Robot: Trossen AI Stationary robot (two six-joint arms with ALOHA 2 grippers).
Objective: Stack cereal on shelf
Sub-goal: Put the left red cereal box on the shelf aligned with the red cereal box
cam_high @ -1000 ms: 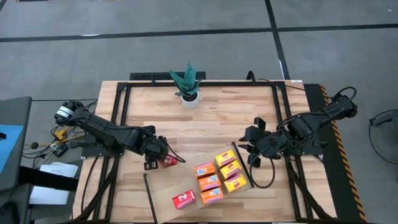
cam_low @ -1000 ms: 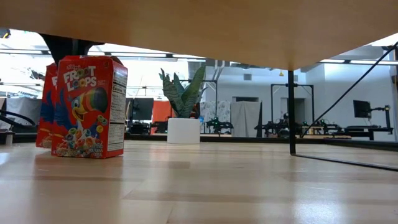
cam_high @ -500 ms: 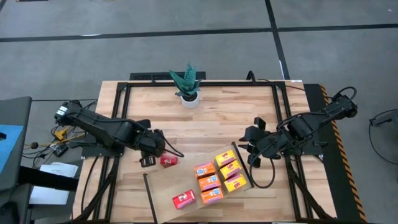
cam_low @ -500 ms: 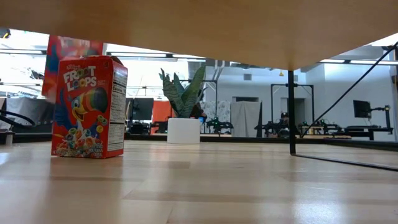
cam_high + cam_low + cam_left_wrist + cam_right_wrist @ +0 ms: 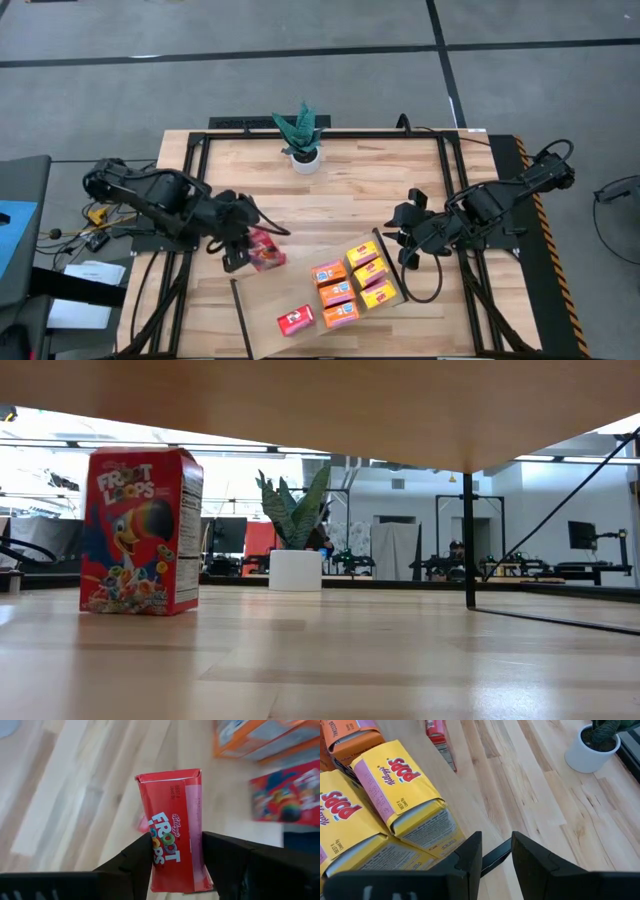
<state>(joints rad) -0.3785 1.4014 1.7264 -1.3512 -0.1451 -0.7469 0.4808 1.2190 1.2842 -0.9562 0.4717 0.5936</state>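
Left pincer (image 5: 172, 857) grips a red box (image 5: 174, 827)

I see glossy rectangular cardboard clamped over slatted wood worktop (image 5: 350, 180); right pincer (image 5: 495, 852) slightly parted, empty.

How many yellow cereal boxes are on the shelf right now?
3. The yellow boxes lie on the shelf in one row beside the orange boxes: back, middle, front. Others could be hidden beneath.
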